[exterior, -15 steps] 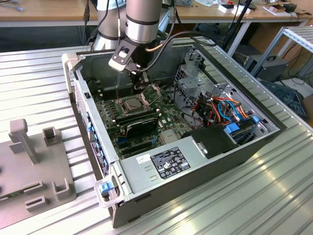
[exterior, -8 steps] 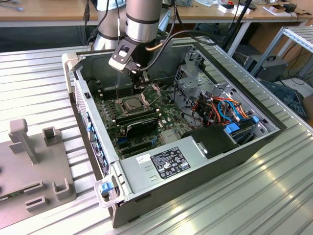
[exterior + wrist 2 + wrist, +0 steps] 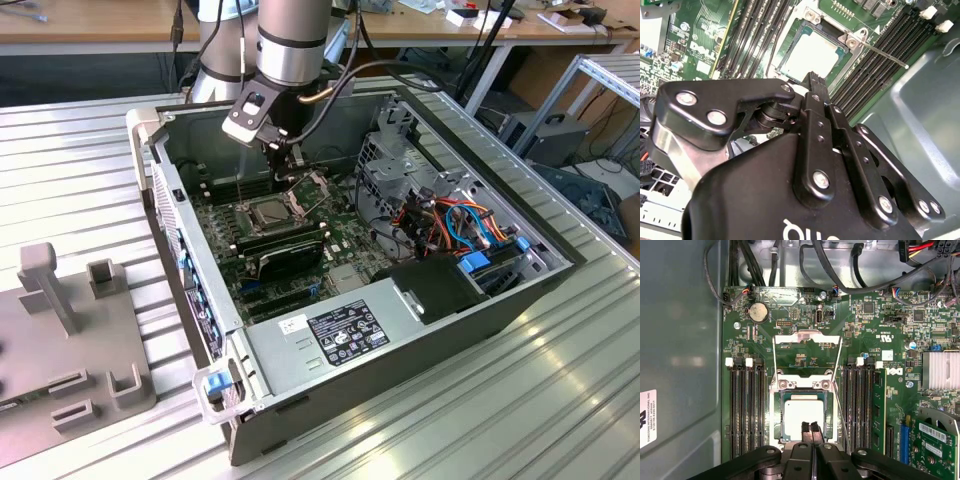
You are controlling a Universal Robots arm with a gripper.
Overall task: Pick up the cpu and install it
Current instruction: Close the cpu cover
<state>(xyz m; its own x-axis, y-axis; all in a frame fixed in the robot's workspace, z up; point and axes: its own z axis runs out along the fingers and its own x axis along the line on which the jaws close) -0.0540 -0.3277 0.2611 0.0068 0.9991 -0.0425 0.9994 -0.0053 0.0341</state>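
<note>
Inside the open computer case (image 3: pixel 420 378), near the middle of the motherboard (image 3: pixel 885 347), I found the cpu (image 3: pixel 797 412) lying flat in its socket (image 3: pixel 829 412). Its silvery face was up and the hinged load frame (image 3: pixel 807 338) stood swung open. I judged the chip light, stiff and thin, smooth on its face, with fragile contacts beneath; its opposite edges are the only sound hold. The arm reached straight down into the case, wrist vertical. The end effector (image 3: pixel 810 429) hung over one edge of the cpu, fingers drawn together with nothing between them. Contact with the chip I could not confirm.
</note>
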